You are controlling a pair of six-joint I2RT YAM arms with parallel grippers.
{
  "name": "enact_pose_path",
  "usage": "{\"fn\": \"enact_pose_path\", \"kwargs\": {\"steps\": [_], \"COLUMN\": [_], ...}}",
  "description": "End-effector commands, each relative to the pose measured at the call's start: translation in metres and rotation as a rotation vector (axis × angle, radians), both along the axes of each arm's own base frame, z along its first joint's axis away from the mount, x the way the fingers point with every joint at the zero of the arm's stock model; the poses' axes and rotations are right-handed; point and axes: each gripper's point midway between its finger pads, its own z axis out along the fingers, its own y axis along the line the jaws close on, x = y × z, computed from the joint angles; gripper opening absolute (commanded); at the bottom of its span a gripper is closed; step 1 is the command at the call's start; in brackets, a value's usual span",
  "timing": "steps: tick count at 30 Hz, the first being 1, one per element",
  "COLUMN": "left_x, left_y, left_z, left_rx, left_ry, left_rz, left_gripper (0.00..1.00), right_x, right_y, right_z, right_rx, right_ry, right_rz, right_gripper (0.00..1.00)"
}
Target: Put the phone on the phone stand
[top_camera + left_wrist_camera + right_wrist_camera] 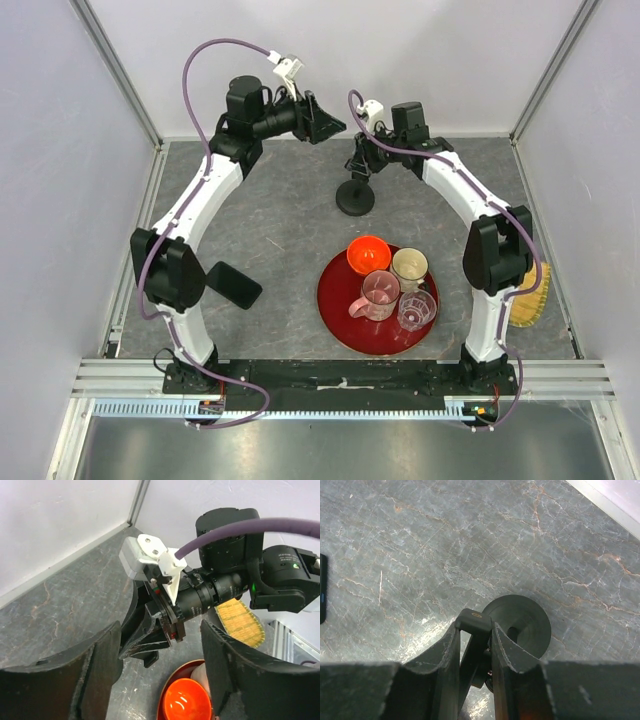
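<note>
cups (380,292) on red tray (343,325) sit near phone stand (355,198) clamped by right claw (475,630); left claw (160,632) gapes.

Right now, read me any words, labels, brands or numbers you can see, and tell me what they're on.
No readable text in any view.
The phone: blank black face, no brand showing.
The phone stand: no lettering, only a tiny orange dot on top.
The right arm's motor housing: small pale mark by a green light, too blurred to read.
</note>
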Motion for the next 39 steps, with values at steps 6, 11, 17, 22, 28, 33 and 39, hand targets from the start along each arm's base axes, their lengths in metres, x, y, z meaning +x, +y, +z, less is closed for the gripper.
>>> {"fn": "enact_pose_path", "kwargs": {"steps": [6, 11, 17, 22, 28, 33, 39], "left_x": [-0.003, 0.003, 0.006, -0.003, 0.008, 0.02, 0.039], "left_y": [0.036, 0.04, 0.032, 0.012, -0.001, -0.021, -0.024], "left_z": [0.052, 0.043, 0.019, -0.035, -0.092, -0.13, -0.146], "left_rx": [-0.096, -0.075, 0.053, 0.162, 0.269, 0.339, 0.379], "left_ry": [-0.178, -0.16, -0.138, -0.161, -0.114, -0.097, -0.104], "left_rz": [0.148, 0.168, 0.08, -0.174, -0.235, -0.255, -0.181], "left_gripper": [0.86, 0.92, 0.89, 0.88, 0.84, 0.67, 0.58], "right_x": [0.022, 0.03, 0.023, 0.005, -0.007, -0.003, 0.001], "right_y": [-0.002, -0.027, -0.084, -0.098, -0.088, -0.083, -0.076], "right_z": [0.026, 0.058, 0.08, 0.104, 0.122, 0.119, 0.106], "right_rx": [0.036, 0.02, -0.027, -0.013, 0.054, 0.079, 0.075], "right_ry": [-0.013, -0.062, -0.048, -0.097, -0.145, -0.139, -0.109], "right_rz": [-0.096, -0.303, -0.654, -0.694, -0.619, -0.612, -0.59], "right_gripper": [0.81, 0.98, 0.98, 0.98, 0.98, 0.98, 0.98]}}
